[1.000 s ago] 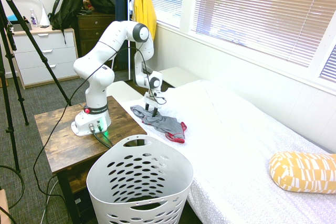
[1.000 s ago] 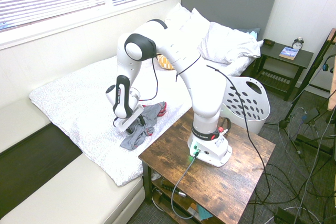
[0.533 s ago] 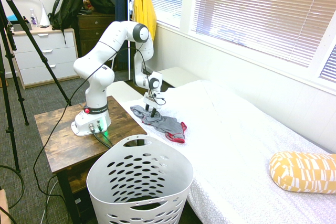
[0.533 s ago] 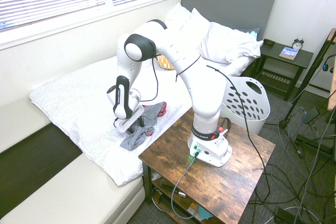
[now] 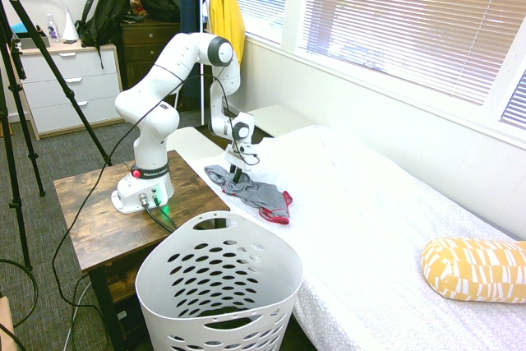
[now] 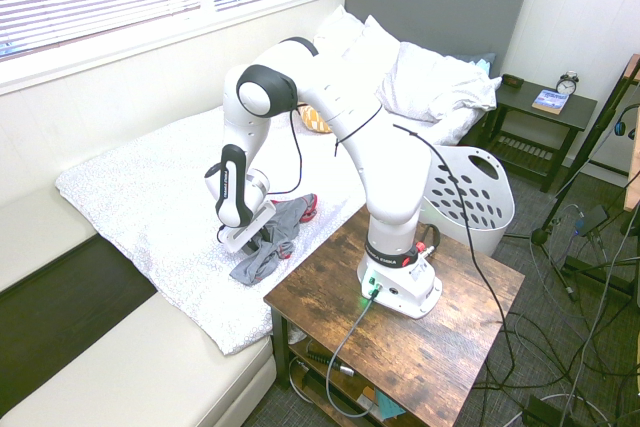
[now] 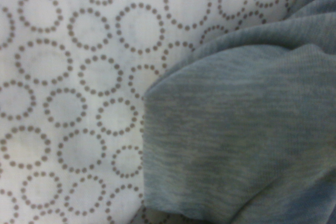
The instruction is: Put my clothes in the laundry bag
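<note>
Jaws narrowed around a fold of the grey garment [image 5: 255, 192]; gripper [image 5: 237, 176] is down on the bedspread [image 5: 370, 203]. Laundry basket [image 5: 218, 289] stands on the floor beside the wooden table [image 5: 90, 219], apart from the garment. Readable writing on the arm: FRANKA EMIKA.

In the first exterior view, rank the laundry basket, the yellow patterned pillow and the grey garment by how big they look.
1. laundry basket, though it stands nearest the camera, which inflates it.
2. yellow patterned pillow, cut off at the frame edge.
3. grey garment, crumpled on the bed.
</note>
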You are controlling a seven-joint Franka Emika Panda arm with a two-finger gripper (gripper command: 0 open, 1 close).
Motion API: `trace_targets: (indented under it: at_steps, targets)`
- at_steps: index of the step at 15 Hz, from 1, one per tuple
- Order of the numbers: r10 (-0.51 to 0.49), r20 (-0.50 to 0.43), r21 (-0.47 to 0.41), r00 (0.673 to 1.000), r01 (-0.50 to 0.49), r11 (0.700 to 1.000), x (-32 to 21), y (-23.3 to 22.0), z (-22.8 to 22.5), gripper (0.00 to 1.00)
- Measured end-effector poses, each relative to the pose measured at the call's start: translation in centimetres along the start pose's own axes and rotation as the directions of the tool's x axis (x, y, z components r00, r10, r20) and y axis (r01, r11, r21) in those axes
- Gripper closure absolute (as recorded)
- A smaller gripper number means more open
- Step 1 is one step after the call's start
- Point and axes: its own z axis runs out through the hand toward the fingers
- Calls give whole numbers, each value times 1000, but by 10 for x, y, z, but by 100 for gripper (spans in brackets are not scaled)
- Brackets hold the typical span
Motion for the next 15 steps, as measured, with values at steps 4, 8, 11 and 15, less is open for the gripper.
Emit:
trace_targets:
  at_steps: [4,8,11,15]
  targets:
    - [40,2,53,999,-40,998,6,-4,-25,100]
    - [119,42,178,992,-125,976,29,-3,-95,100]
    - [182,94,287,979,-201,937,77,36,-177,100]
    - [260,76,350,963,-270,897,146,152,-280,100]
